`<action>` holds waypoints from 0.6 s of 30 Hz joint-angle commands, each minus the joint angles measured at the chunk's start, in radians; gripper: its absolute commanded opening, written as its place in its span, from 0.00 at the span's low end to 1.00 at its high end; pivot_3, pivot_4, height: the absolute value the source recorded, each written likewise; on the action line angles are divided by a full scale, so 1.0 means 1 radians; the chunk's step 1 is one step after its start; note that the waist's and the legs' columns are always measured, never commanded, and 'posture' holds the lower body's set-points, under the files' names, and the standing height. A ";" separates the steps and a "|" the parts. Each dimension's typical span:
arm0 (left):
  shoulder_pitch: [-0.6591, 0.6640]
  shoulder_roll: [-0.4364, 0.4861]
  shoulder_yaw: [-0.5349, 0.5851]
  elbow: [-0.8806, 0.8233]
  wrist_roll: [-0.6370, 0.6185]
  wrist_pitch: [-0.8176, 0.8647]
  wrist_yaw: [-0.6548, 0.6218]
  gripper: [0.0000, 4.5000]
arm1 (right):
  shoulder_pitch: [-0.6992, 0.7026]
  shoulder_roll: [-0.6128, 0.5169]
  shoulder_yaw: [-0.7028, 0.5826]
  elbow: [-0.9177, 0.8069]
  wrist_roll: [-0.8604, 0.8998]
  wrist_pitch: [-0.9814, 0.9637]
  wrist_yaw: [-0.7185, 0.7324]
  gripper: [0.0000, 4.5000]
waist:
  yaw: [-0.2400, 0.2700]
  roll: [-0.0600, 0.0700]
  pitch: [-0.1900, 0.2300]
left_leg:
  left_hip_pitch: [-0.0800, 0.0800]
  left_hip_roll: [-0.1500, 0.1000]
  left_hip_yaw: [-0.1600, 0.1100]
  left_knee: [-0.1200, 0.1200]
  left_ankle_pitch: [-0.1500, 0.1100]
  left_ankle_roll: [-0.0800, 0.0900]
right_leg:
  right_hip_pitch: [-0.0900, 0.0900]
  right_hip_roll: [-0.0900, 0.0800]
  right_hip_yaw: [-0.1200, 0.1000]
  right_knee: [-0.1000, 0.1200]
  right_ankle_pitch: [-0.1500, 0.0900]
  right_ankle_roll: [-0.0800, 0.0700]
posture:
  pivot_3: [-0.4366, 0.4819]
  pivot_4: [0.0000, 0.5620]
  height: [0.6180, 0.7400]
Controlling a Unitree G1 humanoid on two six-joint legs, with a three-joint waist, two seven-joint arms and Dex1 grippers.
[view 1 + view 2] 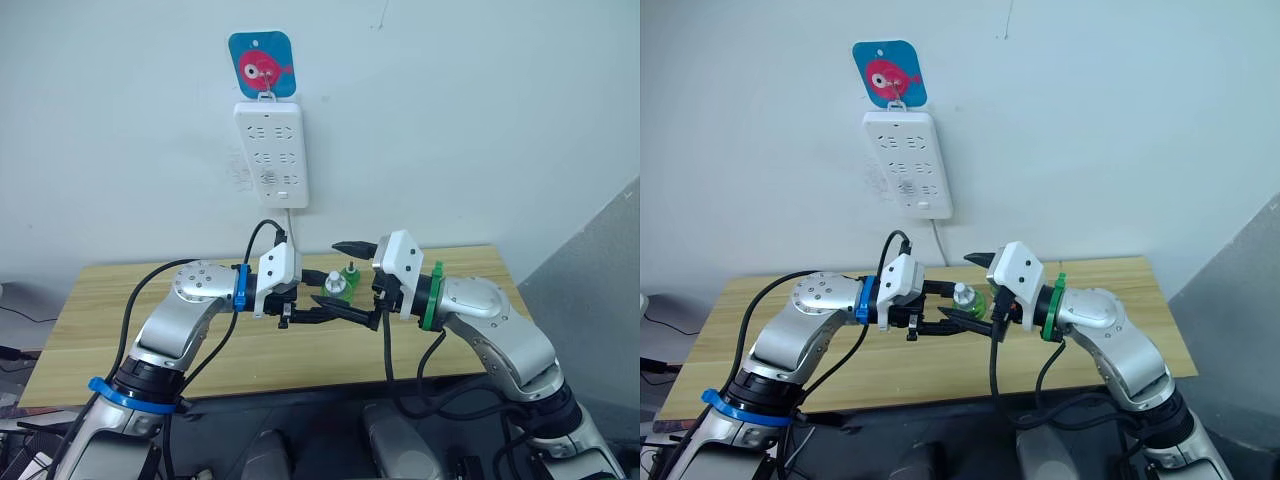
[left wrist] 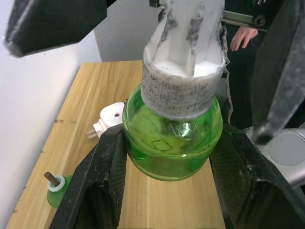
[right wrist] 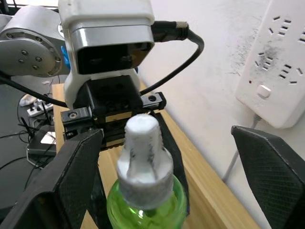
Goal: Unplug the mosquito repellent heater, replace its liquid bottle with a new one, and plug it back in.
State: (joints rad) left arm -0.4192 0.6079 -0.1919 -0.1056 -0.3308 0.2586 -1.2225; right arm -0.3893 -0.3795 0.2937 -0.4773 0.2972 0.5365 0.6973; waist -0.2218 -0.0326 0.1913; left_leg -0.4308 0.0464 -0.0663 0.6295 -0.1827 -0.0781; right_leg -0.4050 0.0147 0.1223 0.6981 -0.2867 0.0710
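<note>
My left gripper is shut on a green liquid bottle with a tall white cap, held above the wooden table. My right gripper stands open, one finger on each side of the cap without touching it. The mosquito repellent heater, white with two metal prongs, lies unplugged on the table behind the held bottle. A second green bottle with a bare dark wick stands on the table, seen past the grippers as the second green bottle.
A white power strip hangs on the wall above the table from a blue hook plate, its cord running down behind the table. A person's hand shows beyond the table's far end.
</note>
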 commanded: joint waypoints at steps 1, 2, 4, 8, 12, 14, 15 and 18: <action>0.007 0.010 0.000 -0.035 -0.007 -0.003 -0.007 0.50 | -0.009 -0.033 -0.056 -0.021 0.031 0.006 0.022 1.00 | 0.000 0.000 0.000 | 0.000 0.000 0.000 0.000 0.000 0.000 | 0.000 0.000 0.000 0.000 0.000 0.000 | 0.25 0.23 1.00; 0.011 0.012 0.003 -0.038 -0.008 0.000 -0.007 0.50 | 0.000 -0.061 -0.074 -0.024 0.040 0.009 0.041 1.00 | 0.000 0.000 0.000 | 0.000 0.000 0.000 0.000 0.000 0.000 | 0.000 0.000 0.000 0.000 0.000 0.000 | 0.25 0.23 1.00; 0.017 0.014 0.006 -0.043 -0.010 0.005 -0.005 0.50 | 0.020 -0.113 -0.106 -0.032 0.062 0.014 0.079 1.00 | 0.001 0.000 0.000 | 0.000 0.000 0.000 0.000 0.000 0.000 | 0.000 0.000 0.000 0.000 0.000 0.000 | 0.25 0.23 1.00; 0.029 0.017 0.013 -0.051 -0.012 0.009 0.000 0.50 | 0.051 -0.189 -0.155 -0.063 0.129 0.050 0.127 1.00 | 0.002 0.000 0.000 | 0.000 0.000 0.000 0.000 0.000 0.000 | 0.000 0.000 0.000 0.000 0.000 0.000 | 0.24 0.24 1.00; 0.033 0.017 0.017 -0.053 -0.014 0.014 0.004 0.50 | 0.084 -0.224 -0.156 -0.124 0.180 0.078 0.148 1.00 | -0.001 0.000 0.000 | 0.000 0.000 0.000 0.000 0.000 0.000 | 0.000 0.000 0.000 0.000 0.000 0.000 | 0.24 0.24 1.00; 0.029 0.017 0.016 -0.049 -0.014 0.015 0.004 0.50 | 0.070 -0.190 -0.133 -0.141 0.184 0.093 0.110 1.00 | -0.002 0.000 0.000 | 0.001 0.000 0.001 0.000 0.000 0.000 | 0.000 0.000 0.001 0.000 0.000 0.000 | 0.24 0.24 1.00; 0.027 0.017 0.016 -0.047 -0.014 0.015 0.004 0.50 | 0.060 -0.171 -0.117 -0.144 0.178 0.096 0.090 1.00 | -0.002 0.000 0.000 | 0.001 0.000 0.001 0.000 0.000 0.000 | 0.000 0.000 0.001 0.000 0.000 0.000 | 0.24 0.25 1.00; 0.021 0.012 0.010 -0.051 -0.016 0.020 0.009 0.50 | 0.022 -0.097 -0.050 -0.103 0.119 0.080 0.031 1.00 | -0.002 0.000 0.000 | 0.001 0.000 0.001 0.000 0.000 0.000 | 0.000 0.001 0.001 0.000 0.000 0.000 | 0.24 0.24 1.00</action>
State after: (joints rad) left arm -0.3862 0.6219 -0.1913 -0.1194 -0.3315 0.2798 -1.2131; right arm -0.3460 -0.4913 0.2186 -0.5789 0.4438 0.6370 0.7579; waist -0.2243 -0.0326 0.1913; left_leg -0.4302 0.0468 -0.0655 0.6294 -0.1827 -0.0780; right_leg -0.4049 0.0152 0.1232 0.6980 -0.2868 0.0710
